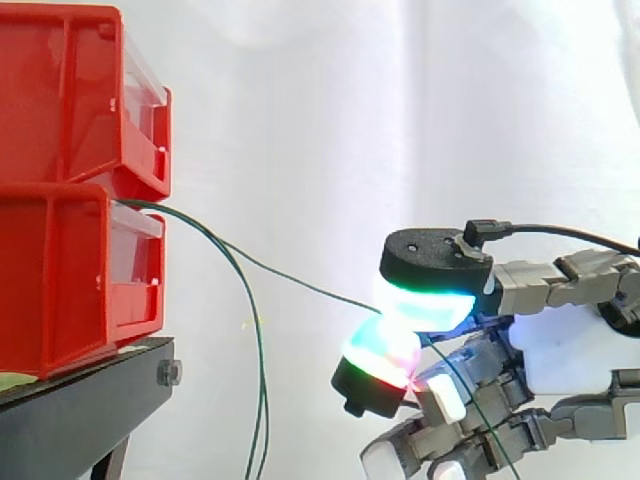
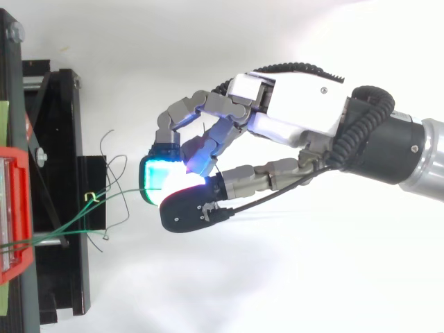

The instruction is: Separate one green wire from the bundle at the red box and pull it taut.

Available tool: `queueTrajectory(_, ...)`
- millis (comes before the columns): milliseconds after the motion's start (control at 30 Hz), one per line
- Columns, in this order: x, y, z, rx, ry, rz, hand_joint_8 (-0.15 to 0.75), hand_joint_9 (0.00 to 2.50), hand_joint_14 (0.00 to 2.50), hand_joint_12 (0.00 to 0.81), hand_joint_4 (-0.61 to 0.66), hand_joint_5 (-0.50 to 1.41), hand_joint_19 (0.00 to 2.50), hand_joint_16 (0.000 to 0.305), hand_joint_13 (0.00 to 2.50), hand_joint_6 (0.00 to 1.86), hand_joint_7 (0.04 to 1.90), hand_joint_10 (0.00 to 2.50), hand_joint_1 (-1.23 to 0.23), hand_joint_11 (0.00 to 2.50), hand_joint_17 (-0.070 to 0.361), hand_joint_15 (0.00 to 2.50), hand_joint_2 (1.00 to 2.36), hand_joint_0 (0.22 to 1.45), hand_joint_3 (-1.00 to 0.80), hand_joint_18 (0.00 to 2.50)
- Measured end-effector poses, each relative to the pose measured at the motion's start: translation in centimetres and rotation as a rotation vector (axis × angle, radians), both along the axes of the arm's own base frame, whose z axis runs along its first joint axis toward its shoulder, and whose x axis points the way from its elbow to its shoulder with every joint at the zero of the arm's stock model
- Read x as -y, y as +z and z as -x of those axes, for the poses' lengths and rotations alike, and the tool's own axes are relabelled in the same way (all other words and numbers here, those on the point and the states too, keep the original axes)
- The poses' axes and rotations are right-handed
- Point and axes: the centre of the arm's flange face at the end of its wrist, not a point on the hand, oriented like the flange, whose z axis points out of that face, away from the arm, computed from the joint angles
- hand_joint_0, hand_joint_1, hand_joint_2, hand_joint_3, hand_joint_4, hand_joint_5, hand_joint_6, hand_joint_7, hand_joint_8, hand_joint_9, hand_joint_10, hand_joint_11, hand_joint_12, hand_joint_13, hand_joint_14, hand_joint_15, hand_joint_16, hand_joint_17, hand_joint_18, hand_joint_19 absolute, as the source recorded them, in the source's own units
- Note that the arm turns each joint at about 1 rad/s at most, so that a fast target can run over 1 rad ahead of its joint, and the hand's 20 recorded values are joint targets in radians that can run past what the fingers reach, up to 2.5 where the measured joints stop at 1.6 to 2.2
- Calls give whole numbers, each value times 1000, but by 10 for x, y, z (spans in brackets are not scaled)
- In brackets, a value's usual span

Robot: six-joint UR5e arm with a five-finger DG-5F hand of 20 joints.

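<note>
Box: red box (image 1: pixel 60 290) at left; wiring leaves its front
Bundle: loose strands (image 1: pixel 261 390) hang slack beside it
Wire: green wire (image 1: pixel 300 283) nearly straight; we hold it still
Hand: hand (image 2: pixel 298 111) pinches it between glowing pads; we grip firmly

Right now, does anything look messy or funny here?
A bit messy: loose green wires droop from the red bins and dangle past the black stand. One green wire runs across to the hand, pinched between its glowing pads. Nothing looks broken or spilled.
</note>
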Motion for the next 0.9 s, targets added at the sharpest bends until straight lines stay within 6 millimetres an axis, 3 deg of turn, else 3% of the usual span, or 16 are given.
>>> queueTrajectory(900,0,0,0,-1,-1,4,308,1173,13,379,47,-104,505,58,773,907,1155,22,-815,615,131,375,1014,615,-31,803)
